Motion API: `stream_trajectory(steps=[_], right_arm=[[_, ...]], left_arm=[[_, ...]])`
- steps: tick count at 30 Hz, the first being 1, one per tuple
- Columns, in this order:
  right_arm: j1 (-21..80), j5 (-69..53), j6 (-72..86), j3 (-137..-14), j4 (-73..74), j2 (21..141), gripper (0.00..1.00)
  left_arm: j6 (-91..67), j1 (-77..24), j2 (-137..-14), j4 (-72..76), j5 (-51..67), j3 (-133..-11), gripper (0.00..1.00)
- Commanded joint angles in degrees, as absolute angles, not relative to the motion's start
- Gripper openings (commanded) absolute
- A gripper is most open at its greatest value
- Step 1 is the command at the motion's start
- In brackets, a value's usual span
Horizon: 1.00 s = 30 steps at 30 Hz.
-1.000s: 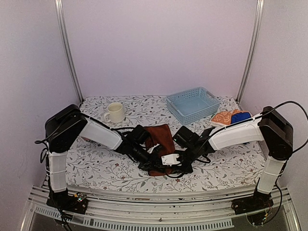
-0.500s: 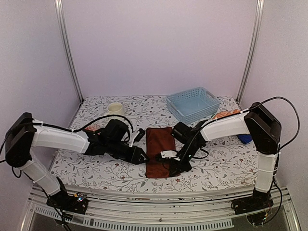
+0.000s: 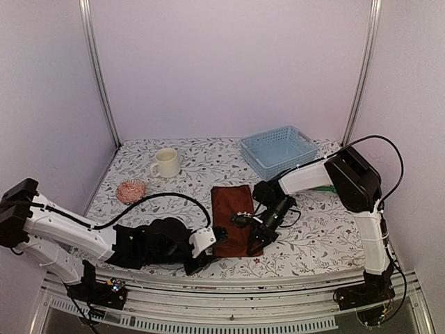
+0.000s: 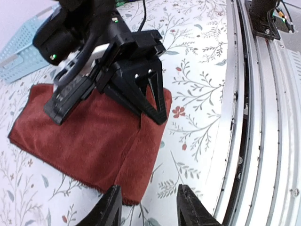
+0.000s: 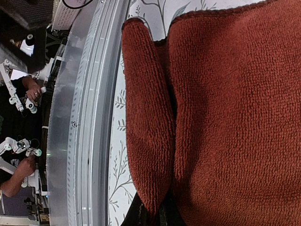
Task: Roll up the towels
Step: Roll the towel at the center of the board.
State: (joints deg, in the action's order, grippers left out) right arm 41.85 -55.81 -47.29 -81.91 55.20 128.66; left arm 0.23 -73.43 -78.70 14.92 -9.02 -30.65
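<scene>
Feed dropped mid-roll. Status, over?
Left claw open at rust towel corner. Right claw shut on its folded near edge. Mug, basket far back, no obstruction.

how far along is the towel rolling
Barely begun. Done: the rust-brown towel lies flat with only its near edge turned over once. In hand: the right gripper appears to pinch that fold, while the left gripper hovers open at the towel's near corner. Left: nearly the whole length is unrolled, and no finished roll is in view.
</scene>
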Motion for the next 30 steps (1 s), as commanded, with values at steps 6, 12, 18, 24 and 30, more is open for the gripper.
stream_trajectory(steps=[6,12,18,24,30], right_arm=[[42.0,-53.6,-47.4,-82.3,59.6,131.7,0.08],[42.0,-54.1,-47.4,-82.6,59.6,132.0,0.09],[41.9,-54.4,-47.8,-82.4,59.9,132.4,0.09],[41.8,-54.7,-47.9,-82.6,60.0,132.5,0.09],[41.4,-57.5,-49.3,-82.0,61.8,129.8,0.17]], left_arm=[[22.2,-75.9,-95.6,14.5,-16.3,-43.3,0.49],[23.9,-75.9,-100.3,14.6,-14.5,-45.7,0.41],[25.2,-75.9,-104.3,13.7,-14.2,-47.7,0.37],[25.4,-75.9,-107.7,14.5,-16.7,-48.7,0.31],[25.6,-75.9,-108.4,14.6,-18.8,-49.3,0.07]])
